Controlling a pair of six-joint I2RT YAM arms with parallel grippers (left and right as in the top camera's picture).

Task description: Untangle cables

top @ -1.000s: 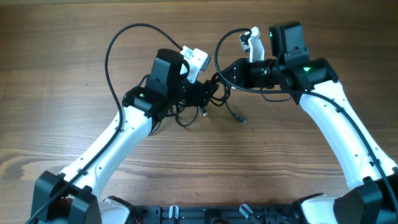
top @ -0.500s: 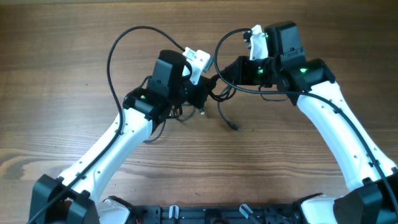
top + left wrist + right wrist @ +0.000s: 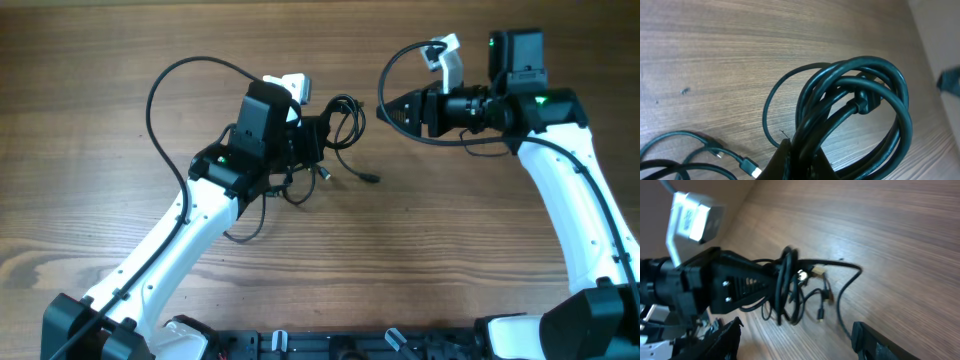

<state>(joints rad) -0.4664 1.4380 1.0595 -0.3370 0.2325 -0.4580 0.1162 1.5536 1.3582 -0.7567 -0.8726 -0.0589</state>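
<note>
Cables (image 3: 343,118), thin black flexible cords w/ small plug ends, sit as a coiled multi-loop bunch at the tip of the left gripper (image 3: 318,140), over the brown wood-grain table (image 3: 100,80), near top-centre. In the left wrist view the black fingers (image 3: 790,162) pinch tight on the base of the bunch, w/ loops fanning up & right. More slack strands lie on the wood under the left arm, and one free plug end (image 3: 372,180) trails off to the right. The right gripper (image 3: 392,108) is well apart, right of the bunch, jaws spread wide & holding nothing.

Step in hand, prob.: right gripper comes in for one strand while left anchors. To do it well, take a single outer loop, not the whole coil; the free plug end looks the easiest start. Pull slow & sideways, away from left, so loops slide off vs. cinching. Can't tell from these views if a real knot hides inside the bunch, so watch tension.
</note>
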